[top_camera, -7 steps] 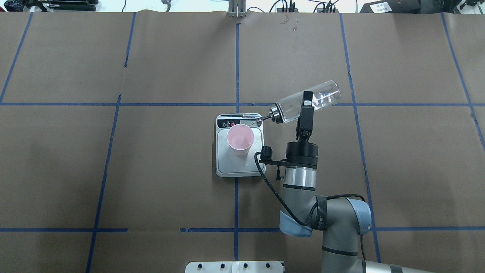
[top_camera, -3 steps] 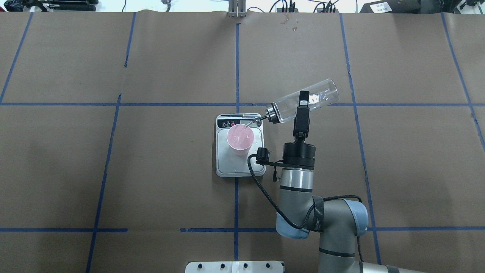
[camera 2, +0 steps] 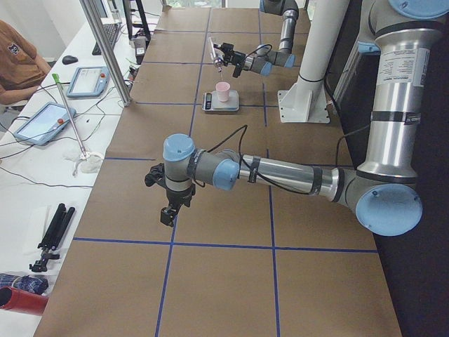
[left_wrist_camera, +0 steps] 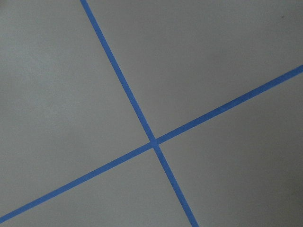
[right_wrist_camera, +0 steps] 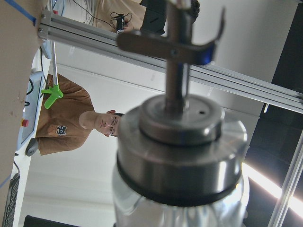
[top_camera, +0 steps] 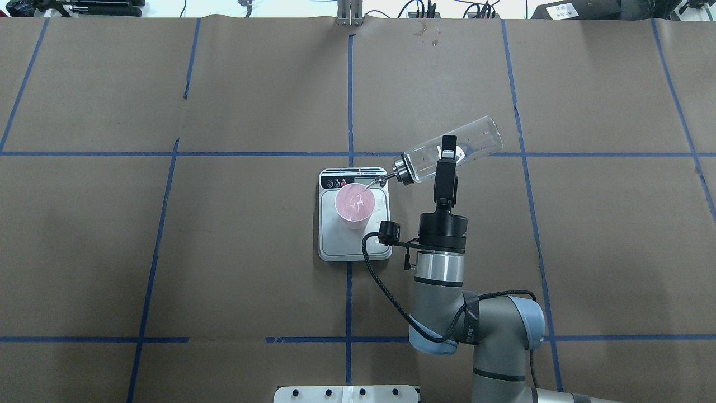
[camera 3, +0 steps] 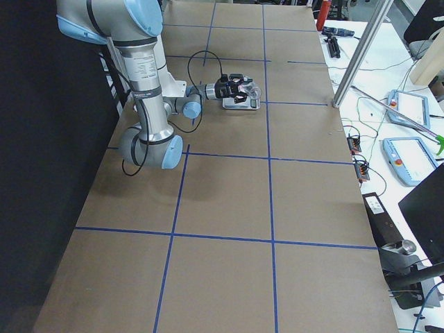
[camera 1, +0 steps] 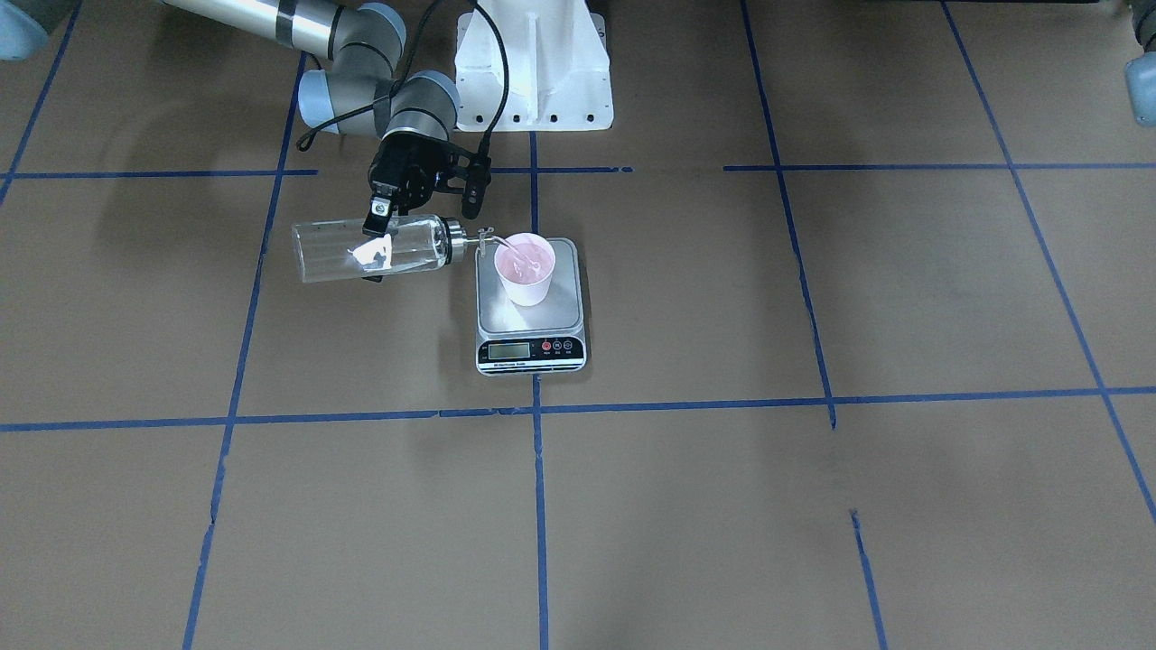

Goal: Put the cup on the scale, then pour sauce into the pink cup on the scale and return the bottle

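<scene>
The pink cup (top_camera: 354, 202) stands upright on the far half of the scale (top_camera: 353, 249), also seen in the front view (camera 1: 525, 262). My right gripper (top_camera: 449, 146) is shut on the clear glass bottle (top_camera: 472, 139) and holds it tilted nearly level, to the right of the scale. Its metal cap (right_wrist_camera: 177, 142) and spout (top_camera: 376, 180) point at the cup's rim. A thin clear stream of sauce (top_camera: 366, 187) runs into the cup, and the liquid inside ripples. My left gripper (camera 2: 168, 210) hangs over bare table far to the left; I cannot tell whether it is open or shut.
The table is brown paper with a grid of blue tape. The white robot base (camera 1: 533, 63) is at the near edge. An aluminium post (top_camera: 349, 11) stands at the far edge. An operator (camera 2: 14, 49) sits past the far side with tablets.
My right arm has barely moved with the bottle, keeping the spout at the cup's rim. A stream has started and the cup's inside now shows rippled liquid.
</scene>
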Robot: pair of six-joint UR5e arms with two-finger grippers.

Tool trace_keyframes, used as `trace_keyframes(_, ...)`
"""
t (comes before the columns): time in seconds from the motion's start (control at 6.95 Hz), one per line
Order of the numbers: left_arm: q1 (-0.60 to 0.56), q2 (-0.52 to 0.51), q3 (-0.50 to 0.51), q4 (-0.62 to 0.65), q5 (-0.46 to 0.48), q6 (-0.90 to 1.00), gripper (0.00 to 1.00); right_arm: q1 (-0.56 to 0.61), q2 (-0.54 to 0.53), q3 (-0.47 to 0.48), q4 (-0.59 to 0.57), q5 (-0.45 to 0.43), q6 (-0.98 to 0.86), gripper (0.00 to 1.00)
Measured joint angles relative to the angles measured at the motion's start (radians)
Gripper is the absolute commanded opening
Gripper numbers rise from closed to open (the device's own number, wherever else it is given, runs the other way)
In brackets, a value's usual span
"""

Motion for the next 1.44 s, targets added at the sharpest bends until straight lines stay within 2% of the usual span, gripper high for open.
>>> trace_keyframes(0.43, 0.000, -0.003, -0.001, 0.003, -0.030, -0.001, 1.00, -0.004, -0.004, -0.002, 0.082, 0.012, -0.008, 0.00)
trace_keyframes(1.44, 0.001, -0.004, -0.010, 0.003, -0.053, -0.003, 1.00, -0.007, 0.005, -0.002, 0.362, 0.180, 0.006, 0.00)
